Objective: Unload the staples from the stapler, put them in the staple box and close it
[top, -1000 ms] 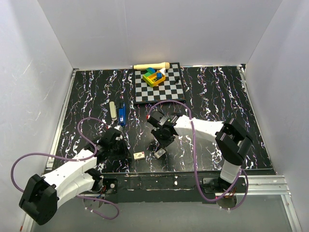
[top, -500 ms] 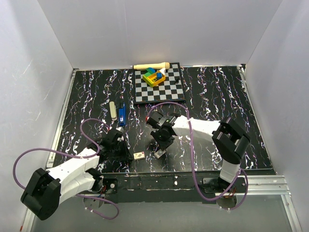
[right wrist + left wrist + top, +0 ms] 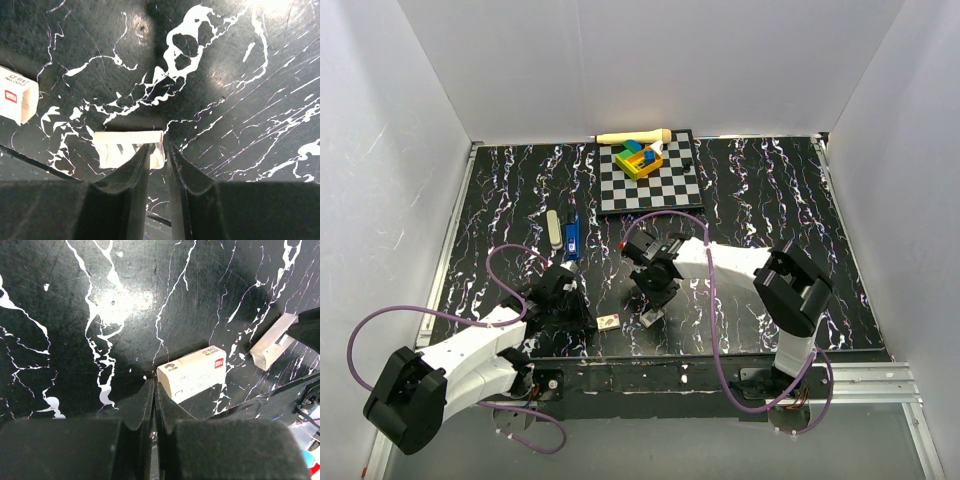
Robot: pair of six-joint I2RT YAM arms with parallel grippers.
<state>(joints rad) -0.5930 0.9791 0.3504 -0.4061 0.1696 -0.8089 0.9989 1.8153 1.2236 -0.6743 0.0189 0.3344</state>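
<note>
1. Long, narrow bright blue plastic stapler (image 3: 573, 238) lies flat on the black white-veined table (image 3: 770, 200), left of centre, just beside a cream oblong object (image 3: 554, 230). Neither hand touches it. Open or closed: cannot tell from above.
2. Left hand (image 3: 154, 389): low over the table near the front edge, fingers pressed together, holding nothing. A small white cardboard box with a red label (image 3: 192, 373) lies just right of its tips.
3. Right hand (image 3: 159, 150): only a narrow gap. 1 end of a pale open cardboard tray (image 3: 127, 148) sits at the tips. It is not pinched, merely lying there.
4. Box and pale piece lie near each other, well apart from the stapler.
5. Judgement: work centres on the pale piece, possibly the small box's inner tray, though that is not certain. The stapler itself is not in hand.
6. Next move, as I read it: secure the pale piece, or send 1 hand to the stapler. The second calls for opened fingers and a reach away from the front edge.
</note>
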